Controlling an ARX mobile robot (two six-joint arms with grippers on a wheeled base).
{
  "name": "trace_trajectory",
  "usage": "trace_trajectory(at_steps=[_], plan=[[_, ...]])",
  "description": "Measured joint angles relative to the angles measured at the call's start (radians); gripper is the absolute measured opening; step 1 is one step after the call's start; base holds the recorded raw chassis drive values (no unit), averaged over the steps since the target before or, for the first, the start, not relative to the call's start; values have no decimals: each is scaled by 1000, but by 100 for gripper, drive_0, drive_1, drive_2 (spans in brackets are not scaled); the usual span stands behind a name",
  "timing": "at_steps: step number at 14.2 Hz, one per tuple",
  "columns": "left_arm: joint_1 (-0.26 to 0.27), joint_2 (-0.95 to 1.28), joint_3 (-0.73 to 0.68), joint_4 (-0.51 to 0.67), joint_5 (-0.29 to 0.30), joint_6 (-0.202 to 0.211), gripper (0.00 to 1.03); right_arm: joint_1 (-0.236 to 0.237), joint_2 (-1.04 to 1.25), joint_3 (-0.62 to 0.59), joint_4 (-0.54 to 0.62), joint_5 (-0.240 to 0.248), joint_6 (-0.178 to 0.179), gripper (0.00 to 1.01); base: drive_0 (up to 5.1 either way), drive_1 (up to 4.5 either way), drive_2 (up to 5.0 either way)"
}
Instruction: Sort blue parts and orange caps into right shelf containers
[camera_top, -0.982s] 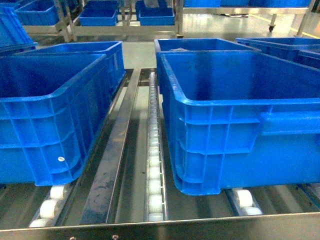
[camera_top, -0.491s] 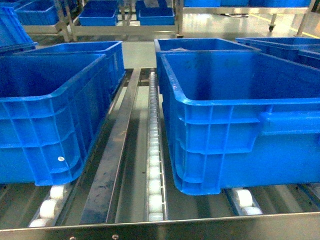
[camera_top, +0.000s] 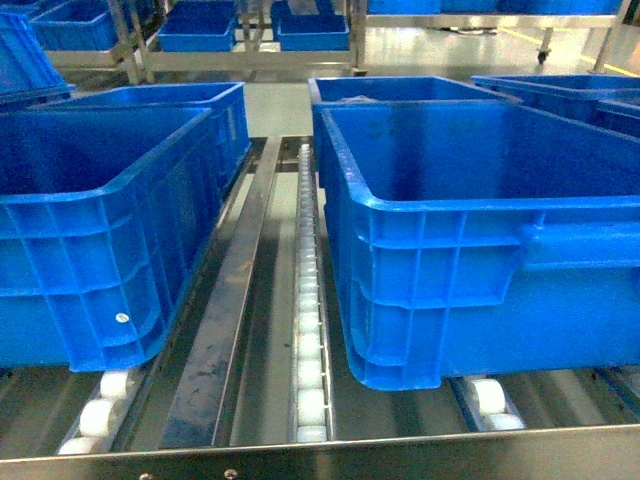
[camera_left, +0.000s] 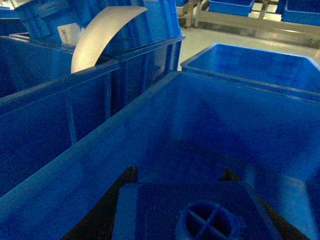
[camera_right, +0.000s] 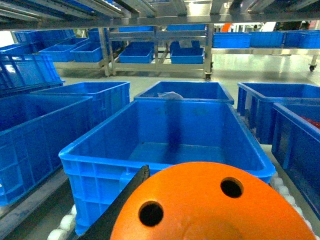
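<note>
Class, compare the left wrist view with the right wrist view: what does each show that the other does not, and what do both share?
Only the left wrist view shows a blue part with a round cross-ribbed boss at the bottom edge, and a curved white sheet behind a crate wall. Only the right wrist view shows an orange cap with two holes filling the foreground, plus metal shelving beyond. Both show large blue crates.

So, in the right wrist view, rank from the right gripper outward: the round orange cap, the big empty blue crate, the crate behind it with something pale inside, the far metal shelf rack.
1. Round orange cap, at the gripper, bottom.
2. Big empty blue plastic crate, directly ahead.
3. Blue crate with pale contents, behind it.
4. Metal shelf rack, farthest, across the floor.
</note>
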Motion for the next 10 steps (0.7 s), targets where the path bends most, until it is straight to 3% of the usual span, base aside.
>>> trace_trajectory(at_steps=[9,10], plan=[[10,0,6,8,6,-12,43,0,0,0,0,0,0,42,0,0,0],[10,5,30,11,10,11,43,0,0,0,0,0,0,42,0,0,0]])
